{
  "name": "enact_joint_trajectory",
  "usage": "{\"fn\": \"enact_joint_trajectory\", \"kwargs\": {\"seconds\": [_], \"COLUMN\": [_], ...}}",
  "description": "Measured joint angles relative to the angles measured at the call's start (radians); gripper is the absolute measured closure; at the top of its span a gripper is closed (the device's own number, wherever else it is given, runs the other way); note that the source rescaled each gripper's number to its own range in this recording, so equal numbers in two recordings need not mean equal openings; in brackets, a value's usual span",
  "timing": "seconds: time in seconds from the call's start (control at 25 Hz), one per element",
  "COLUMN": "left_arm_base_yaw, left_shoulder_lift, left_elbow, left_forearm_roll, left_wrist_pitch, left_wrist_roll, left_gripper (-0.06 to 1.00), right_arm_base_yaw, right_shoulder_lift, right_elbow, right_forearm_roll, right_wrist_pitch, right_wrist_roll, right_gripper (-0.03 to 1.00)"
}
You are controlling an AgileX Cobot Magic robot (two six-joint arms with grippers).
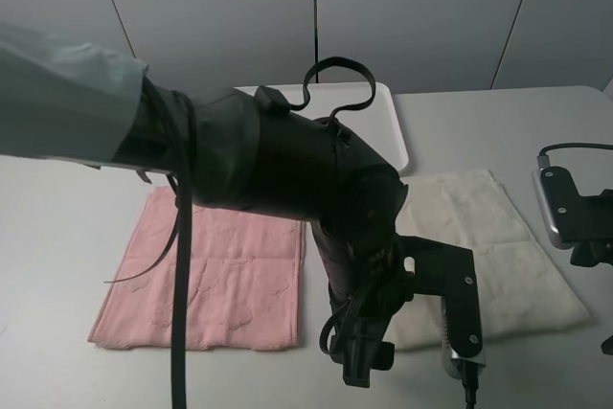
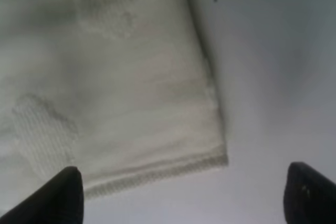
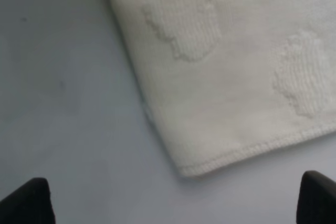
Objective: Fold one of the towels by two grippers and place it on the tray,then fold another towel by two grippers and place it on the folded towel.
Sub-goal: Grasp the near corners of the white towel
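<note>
The cream towel (image 1: 498,237) lies flat on the table at the right, in front of the white tray (image 1: 395,131). The pink towel (image 1: 206,275) lies flat at the left. My left arm (image 1: 287,170) reaches across the middle and hides the cream towel's near left part. In the left wrist view my left gripper (image 2: 184,198) hangs open just off a corner of the cream towel (image 2: 121,77), holding nothing. My right gripper (image 3: 173,203) is also open, just off another corner of the cream towel (image 3: 236,61). The right arm's wrist (image 1: 575,213) shows at the right edge.
The grey table (image 1: 57,237) carries both towels and the tray. A grey panelled wall (image 1: 431,16) stands behind it. The left arm's black cables (image 1: 179,313) hang over the pink towel.
</note>
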State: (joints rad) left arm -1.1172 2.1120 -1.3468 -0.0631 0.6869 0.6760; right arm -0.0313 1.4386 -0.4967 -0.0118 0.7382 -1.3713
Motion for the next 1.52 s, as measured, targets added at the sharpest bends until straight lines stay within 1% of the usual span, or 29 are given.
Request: {"fn": "enact_joint_trajectory", "kwargs": {"seconds": [0.48,0.8,0.96,1.12,1.24,1.4,1.52], "left_arm_base_yaw": [-0.042,-0.046,-0.046,-0.046,-0.046,-0.046,-0.046], "left_shoulder_lift": [0.016,0.051,0.059,0.059,0.059,0.059,0.059], "left_elbow": [0.000,-0.002,-0.002,-0.003,-0.003,-0.003,-0.003], "left_forearm_roll": [-0.010,0.000,0.005,0.008,0.028,0.063,0.063], "left_wrist_pitch": [-0.005,-0.005,-0.006,-0.006,-0.007,-0.010,-0.010], "left_wrist_roll": [-0.015,-0.037,-0.044,-0.044,-0.066,-0.090,-0.094], "left_gripper": [-0.03,-0.03,-0.03,-0.03,-0.03,-0.03,-0.03], "right_arm_base_yaw": [0.000,0.000,0.000,0.000,0.000,0.000,0.021], "right_shoulder_lift": [0.000,0.000,0.000,0.000,-0.002,-0.002,-0.002], "right_elbow": [0.000,0.000,0.000,0.024,0.053,0.069,0.071], "right_forearm_roll": [0.000,0.000,0.000,0.000,0.000,0.000,0.000], "right_wrist_pitch": [-0.015,-0.009,-0.007,-0.005,-0.013,-0.036,-0.049], "right_wrist_roll": [-0.008,-0.025,-0.050,-0.100,-0.135,-0.147,-0.147], "right_gripper": [-0.03,-0.03,-0.03,-0.03,-0.03,-0.03,-0.03]}}
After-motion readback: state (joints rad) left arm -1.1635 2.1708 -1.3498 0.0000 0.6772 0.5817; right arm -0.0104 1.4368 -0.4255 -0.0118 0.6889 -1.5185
